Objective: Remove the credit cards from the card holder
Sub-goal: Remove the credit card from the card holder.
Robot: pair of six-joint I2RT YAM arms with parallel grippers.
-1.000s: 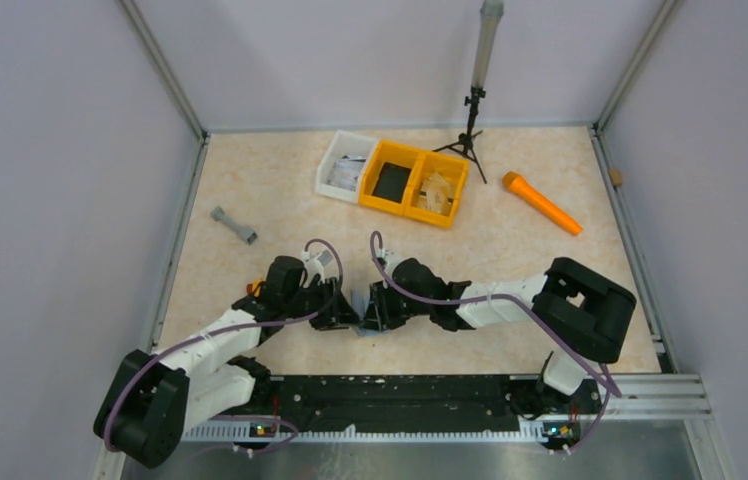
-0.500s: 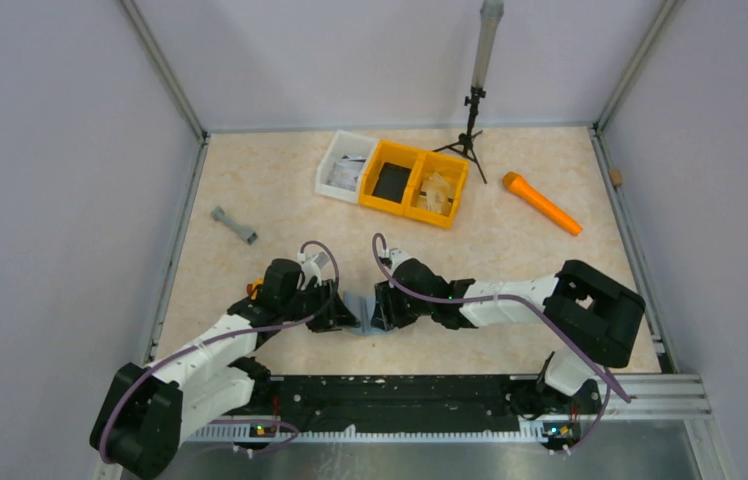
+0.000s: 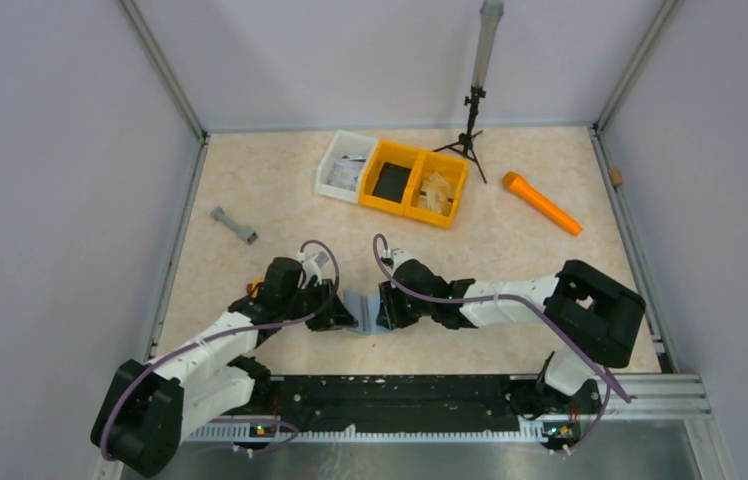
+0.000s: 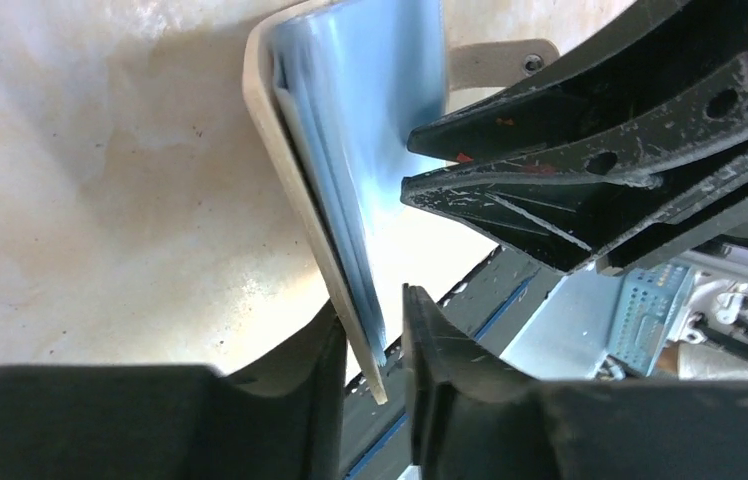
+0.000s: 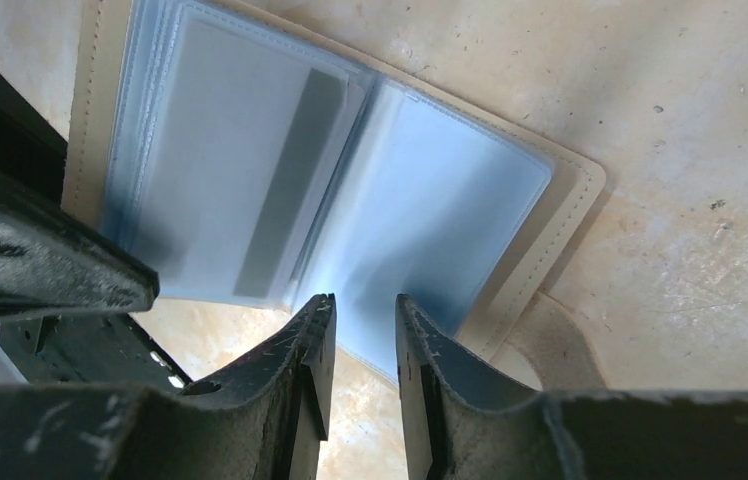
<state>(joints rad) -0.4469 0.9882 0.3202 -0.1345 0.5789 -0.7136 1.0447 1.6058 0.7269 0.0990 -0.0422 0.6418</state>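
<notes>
Beige marbled tabletop (image 3: 250, 180) enclosed by pale lilac walls (image 3: 50, 150), card holder (image 3: 362, 308) open at front centre of that surface, left gripper (image 4: 372, 320) astride its tan cover edge, right gripper (image 5: 360, 310) narrowly parted astride a blue sleeve (image 5: 430, 200), grip there not determinable.

One card holder (image 3: 360, 308), perhaps three bins (image 3: 386, 206)

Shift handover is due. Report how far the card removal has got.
Done: the card holder is open, its clear sleeves spread. In hand: the left tool straddles one cover at its edge, pinch unclear; the right tool stands open at a sleeve's edge. Left: the pulling itself. A card with a dark stripe sits inside a sleeve, and no card shows outside the holder.
</notes>
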